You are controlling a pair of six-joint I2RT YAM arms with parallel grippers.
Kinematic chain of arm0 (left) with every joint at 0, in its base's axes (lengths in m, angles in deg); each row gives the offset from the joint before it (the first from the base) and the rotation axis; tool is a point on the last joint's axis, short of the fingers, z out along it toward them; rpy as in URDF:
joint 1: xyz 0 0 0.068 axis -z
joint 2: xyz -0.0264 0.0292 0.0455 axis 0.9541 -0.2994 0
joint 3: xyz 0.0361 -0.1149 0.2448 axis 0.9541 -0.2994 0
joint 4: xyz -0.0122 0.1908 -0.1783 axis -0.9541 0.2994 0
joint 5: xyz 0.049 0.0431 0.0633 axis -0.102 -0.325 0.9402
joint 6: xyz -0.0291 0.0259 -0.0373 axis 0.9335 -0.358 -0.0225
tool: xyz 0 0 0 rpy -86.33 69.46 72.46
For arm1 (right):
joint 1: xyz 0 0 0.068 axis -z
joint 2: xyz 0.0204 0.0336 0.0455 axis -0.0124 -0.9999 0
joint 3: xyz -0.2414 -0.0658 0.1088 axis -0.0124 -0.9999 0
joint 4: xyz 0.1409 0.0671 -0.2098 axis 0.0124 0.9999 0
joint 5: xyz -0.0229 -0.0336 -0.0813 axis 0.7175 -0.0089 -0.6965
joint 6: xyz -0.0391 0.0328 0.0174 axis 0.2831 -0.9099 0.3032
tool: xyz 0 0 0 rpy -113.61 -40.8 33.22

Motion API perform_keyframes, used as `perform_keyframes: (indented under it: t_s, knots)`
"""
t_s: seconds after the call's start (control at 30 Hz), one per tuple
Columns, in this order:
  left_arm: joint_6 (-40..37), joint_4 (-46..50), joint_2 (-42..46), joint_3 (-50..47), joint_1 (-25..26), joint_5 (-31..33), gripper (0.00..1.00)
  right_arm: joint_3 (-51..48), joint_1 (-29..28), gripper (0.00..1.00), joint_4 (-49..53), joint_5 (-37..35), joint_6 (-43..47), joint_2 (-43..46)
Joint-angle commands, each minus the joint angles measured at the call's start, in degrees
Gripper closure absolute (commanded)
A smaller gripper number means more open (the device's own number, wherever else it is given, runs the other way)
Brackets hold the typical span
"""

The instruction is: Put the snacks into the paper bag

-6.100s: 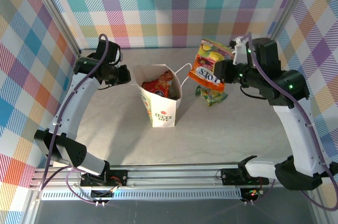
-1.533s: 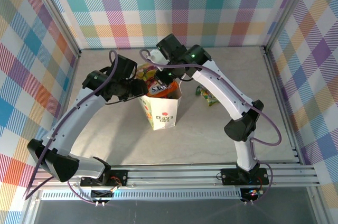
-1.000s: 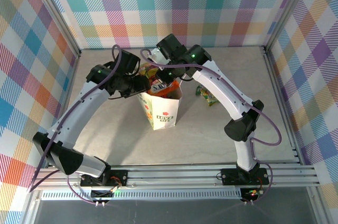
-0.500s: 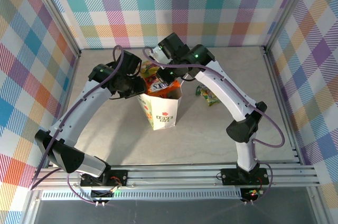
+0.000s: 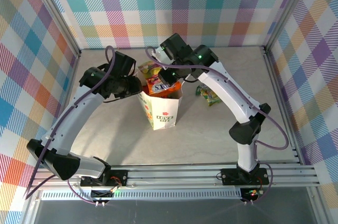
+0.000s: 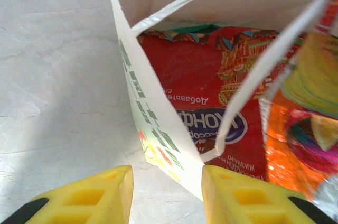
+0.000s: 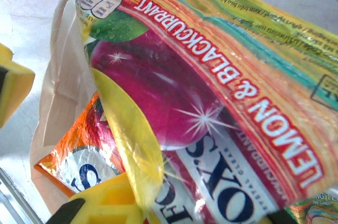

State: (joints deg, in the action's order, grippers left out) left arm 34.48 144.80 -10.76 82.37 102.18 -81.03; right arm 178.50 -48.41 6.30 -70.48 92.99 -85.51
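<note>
The right gripper (image 5: 168, 73) is closed on the orange packet (image 5: 161, 84), pinching its right side edge so that the packet hangs tilted over the mouth of the paper bag (image 5: 161, 113), its lower end down inside the opening. In the right wrist view the packet (image 7: 211, 102) lies right against the camera, crinkled, printed with "LEMON & BLACKCURRANT", with one yellow finger (image 7: 103, 203) under it and the bag's pale inner wall (image 7: 53, 102) behind. From that grip the right arm runs back in a long white arc to a dark elbow on the right and down to its base at the near rail (image 5: 174, 174). The left gripper (image 5: 133, 84) sits at the bag's left rim; in its own view the jaws (image 6: 166, 179) stand partly apart, not pinched, with the edge of the bag's printed wall (image 6: 134, 76) in the gap and close against the inner side of the right finger (image 6: 248, 195). The left arm bows up from the near left corner and turns its wrist towards the bag. Inside the bag a large red packet (image 6: 195, 81) lies flat against the wall, and a white cord handle (image 6: 253, 81) loops across it. The bag stands upright near the middle of the table (image 5: 116, 123). The green-yellow packet (image 5: 209, 95) lies on the table to the right of the bag, apart from it and below the right arm's forearm.
</note>
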Motion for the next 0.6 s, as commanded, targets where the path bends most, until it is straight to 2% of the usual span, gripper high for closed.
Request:
perform_keyframes:
  t_s: [0.0,0.17,0.5,0.57]
  knots:
    - [-0.51,0.96,0.15,-0.09,-0.13,2.47,0.62,-0.42,-0.55,1.00,-2.36,0.49,-1.82,5.13]
    - [-2.74,-3.61,-1.11,2.60,-0.16,-2.24,0.61,-2.05,-0.55,1.00,-3.18,0.50,-1.84,6.92]
    - [-4.97,-2.89,-8.28,10.13,-0.16,-0.12,0.56,-2.70,-0.54,1.00,-3.27,-0.41,-1.44,6.48]
    - [-4.75,-2.94,-9.03,10.78,-0.16,0.51,0.53,-2.71,-0.55,1.00,-3.47,-0.58,-1.35,6.48]
